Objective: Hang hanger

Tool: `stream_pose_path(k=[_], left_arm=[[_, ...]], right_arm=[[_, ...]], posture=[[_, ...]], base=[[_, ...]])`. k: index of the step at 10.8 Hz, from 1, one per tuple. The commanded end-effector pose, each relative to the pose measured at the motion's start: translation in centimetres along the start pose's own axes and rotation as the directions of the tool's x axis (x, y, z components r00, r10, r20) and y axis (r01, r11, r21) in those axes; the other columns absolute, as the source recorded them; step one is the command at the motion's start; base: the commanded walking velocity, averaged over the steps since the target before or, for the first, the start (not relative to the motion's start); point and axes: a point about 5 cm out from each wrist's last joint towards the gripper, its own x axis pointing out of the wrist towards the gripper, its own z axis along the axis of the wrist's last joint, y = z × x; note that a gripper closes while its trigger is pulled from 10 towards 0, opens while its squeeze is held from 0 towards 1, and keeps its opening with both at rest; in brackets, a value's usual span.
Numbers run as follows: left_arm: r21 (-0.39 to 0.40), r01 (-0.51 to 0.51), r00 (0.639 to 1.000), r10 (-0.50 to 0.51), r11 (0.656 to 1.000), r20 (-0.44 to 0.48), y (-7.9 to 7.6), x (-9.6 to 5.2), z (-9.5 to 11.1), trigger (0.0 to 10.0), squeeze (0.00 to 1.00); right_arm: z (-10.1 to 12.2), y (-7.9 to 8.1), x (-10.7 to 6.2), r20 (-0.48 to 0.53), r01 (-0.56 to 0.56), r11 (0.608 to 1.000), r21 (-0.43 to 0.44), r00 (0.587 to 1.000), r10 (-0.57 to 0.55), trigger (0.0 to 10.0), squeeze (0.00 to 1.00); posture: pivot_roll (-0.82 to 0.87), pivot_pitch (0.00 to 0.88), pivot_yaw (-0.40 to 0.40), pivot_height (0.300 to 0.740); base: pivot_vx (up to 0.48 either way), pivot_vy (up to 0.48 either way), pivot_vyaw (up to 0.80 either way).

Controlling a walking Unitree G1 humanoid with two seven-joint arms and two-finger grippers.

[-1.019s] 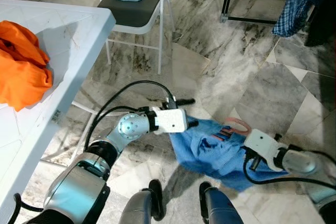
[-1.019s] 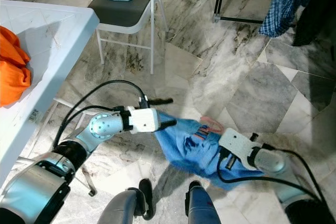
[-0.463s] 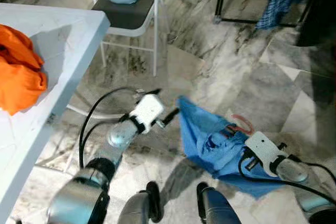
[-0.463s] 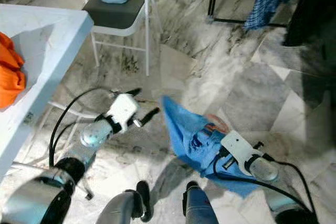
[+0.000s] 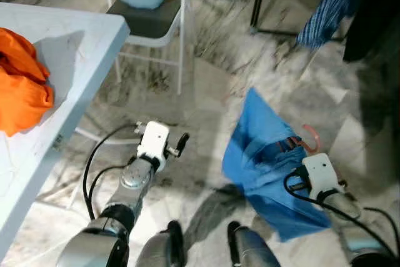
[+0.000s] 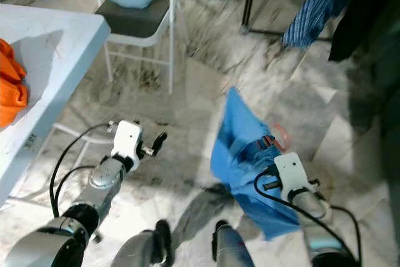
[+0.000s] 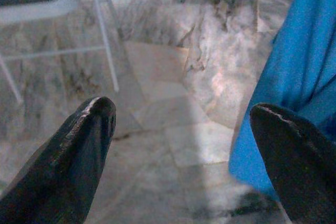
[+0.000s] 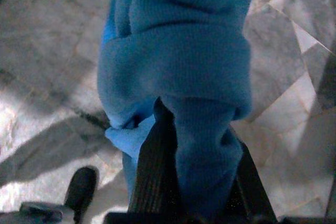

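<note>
Over the marble floor, right gripper (image 8: 197,182): clamped on bunched blue cloth garment (image 5: 269,167) with coral plastic hanger (image 5: 310,137)
left gripper (image 7: 184,145): wide, empty
risk: cloth could slip off hanger, grip's mostly fabric

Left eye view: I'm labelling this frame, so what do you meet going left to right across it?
Orange cloth on the white table → left gripper, open → blue garment on its pink hanger, gripped by the right gripper → dark clothing hanging at the far right.
</note>
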Motion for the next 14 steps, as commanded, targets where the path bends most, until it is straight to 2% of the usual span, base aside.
stream_pose_path(k=[1,2,3,4,5,6,7,8,9,10,12,13,14], left_arm=[[-0.022,-0.040,0.995,0.038,0.999,-0.087,0.1,-1.0,-2.1,10.0,1.00],[-0.055,-0.074,0.984,0.064,0.996,-0.163,-0.1,-1.9,-3.8,10.0,0.88],[-0.135,-0.156,0.960,0.118,0.978,-0.252,0.0,-3.0,-5.6,10.0,0.71],[-0.116,-0.155,0.954,0.118,0.981,-0.277,-0.1,-3.7,-6.4,10.0,0.60],[-0.094,-0.152,0.947,0.118,0.984,-0.297,-0.1,-4.4,-7.1,10.0,0.60],[-0.110,-0.195,0.937,0.152,0.975,-0.314,0.2,-4.5,-7.3,10.0,0.58],[-0.130,-0.189,0.944,0.143,0.973,-0.298,0.3,-4.4,-7.0,10.0,0.00],[-0.128,-0.183,0.946,0.139,0.975,-0.294,0.1,-4.3,-6.9,10.0,0.00],[-0.146,-0.197,0.946,0.148,0.970,-0.289,0.0,-3.9,-6.6,10.0,0.00],[-0.166,-0.191,0.947,0.137,0.967,-0.292,-0.6,-3.5,-6.4,10.0,0.00],[-0.188,-0.163,0.947,0.100,0.968,-0.306,-1.9,-3.1,-6.3,10.0,0.00],[-0.181,-0.092,0.956,0.036,0.979,-0.292,-2.5,-3.1,-6.3,10.0,0.00],[-0.170,-0.068,0.957,0.016,0.983,-0.289,-2.5,-3.1,-6.2,10.0,0.00]], right_arm=[[-1.1,0.6,-0.2,-0.026,0.006,0.999,0.032,1.000,-0.005,0.0,0.00],[-1.0,1.7,0.0,-0.015,0.002,0.998,0.055,1.000,-0.001,0.0,0.00],[-0.7,2.6,0.3,0.002,0.015,0.996,0.093,1.000,-0.015,0.0,0.00],[-0.6,3.3,0.7,-0.003,0.048,0.990,0.135,0.999,-0.048,0.0,0.00],[-0.7,4.3,1.0,-0.015,0.076,0.978,0.194,0.997,-0.074,0.0,0.00],[-1.1,4.5,1.1,-0.047,0.101,0.968,0.230,0.995,-0.093,0.0,0.00],[-1.5,4.5,1.1,-0.077,0.159,0.950,0.268,0.987,-0.143,0.0,0.00],[-2.0,4.4,1.0,-0.097,0.186,0.935,0.302,0.982,-0.164,0.0,0.00],[-2.7,4.3,0.8,-0.117,0.192,0.934,0.302,0.980,-0.164,0.0,0.00],[-3.2,3.8,0.6,-0.127,0.217,0.919,0.329,0.974,-0.185,0.0,0.00],[-3.6,3.8,0.3,-0.135,0.235,0.914,0.330,0.970,-0.201,0.0,0.00],[-3.1,4.9,0.6,-0.125,0.222,0.914,0.338,0.974,-0.190,0.8,0.00],[-2.5,5.6,0.9,-0.105,0.206,0.914,0.349,0.978,-0.180,4.0,0.00]], posture=[[-0.20,0.182,0.033,0.740],[-0.19,0.166,0.025,0.740],[-0.17,0.153,0.016,0.740],[-0.16,0.143,0.012,0.740],[-0.11,0.132,0.017,0.740],[-0.09,0.136,0.023,0.740],[-0.09,0.137,0.018,0.740],[-0.09,0.135,0.019,0.740],[-0.10,0.125,0.026,0.740],[-0.13,0.113,0.025,0.740],[-0.16,0.112,0.021,0.740],[-0.16,0.126,0.030,0.740],[-0.15,0.129,0.038,0.740]], base=[[0.000,0.000,0.00],[0.000,0.000,0.00],[0.000,0.000,0.00],[0.000,0.000,0.00],[0.000,0.000,0.00],[0.000,0.000,0.00],[0.000,0.000,0.00],[0.000,0.000,0.00],[0.000,0.000,0.00],[0.000,0.000,0.00],[0.000,0.000,0.00],[0.000,0.000,0.00],[0.000,0.000,0.00]])
